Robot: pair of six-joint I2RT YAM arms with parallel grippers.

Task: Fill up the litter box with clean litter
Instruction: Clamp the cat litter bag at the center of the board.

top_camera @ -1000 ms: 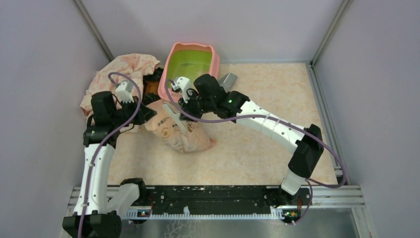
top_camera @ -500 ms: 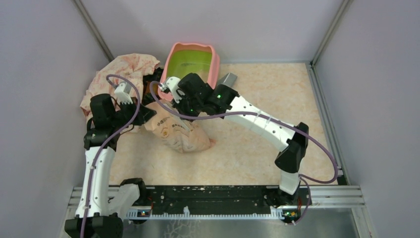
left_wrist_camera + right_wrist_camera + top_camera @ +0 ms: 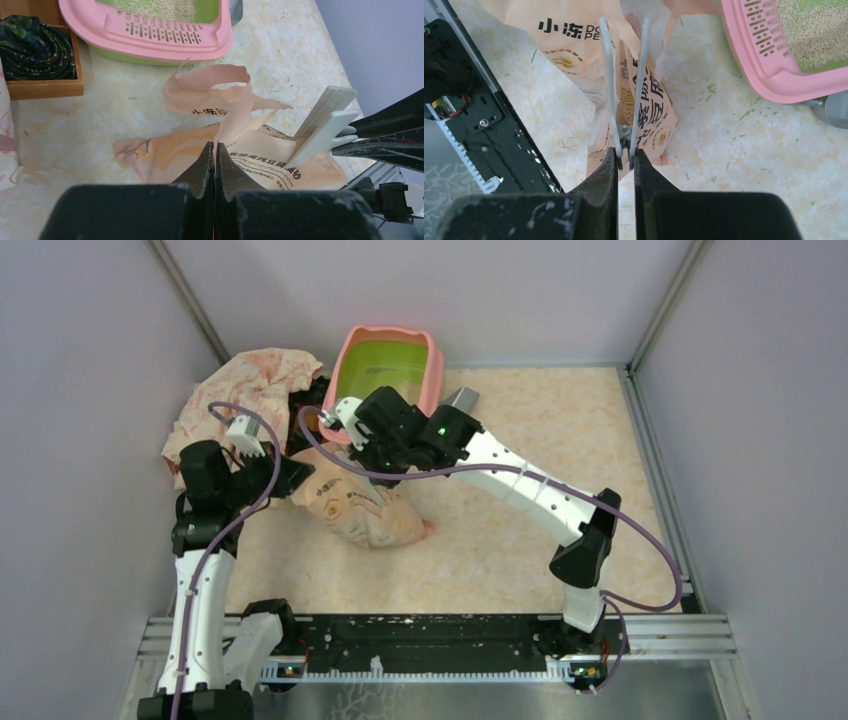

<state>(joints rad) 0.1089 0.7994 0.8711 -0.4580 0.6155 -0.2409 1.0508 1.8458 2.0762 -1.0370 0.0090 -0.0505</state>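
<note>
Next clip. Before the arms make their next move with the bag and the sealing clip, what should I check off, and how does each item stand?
1. Hold of the left gripper on the litter bag: ok, fingers shut on its cut flap.
2. Hold of the right gripper on the sealing clip: ok, fingers shut on them.
3. Clip jaws around the bag: ok, its cut edge lies between them.
4. Bag opened: ok, granules show in the slit.
5. The litter box upright beyond the bag: ok, some litter inside.
6. Cut long enough for pouring: cannot tell.
</note>
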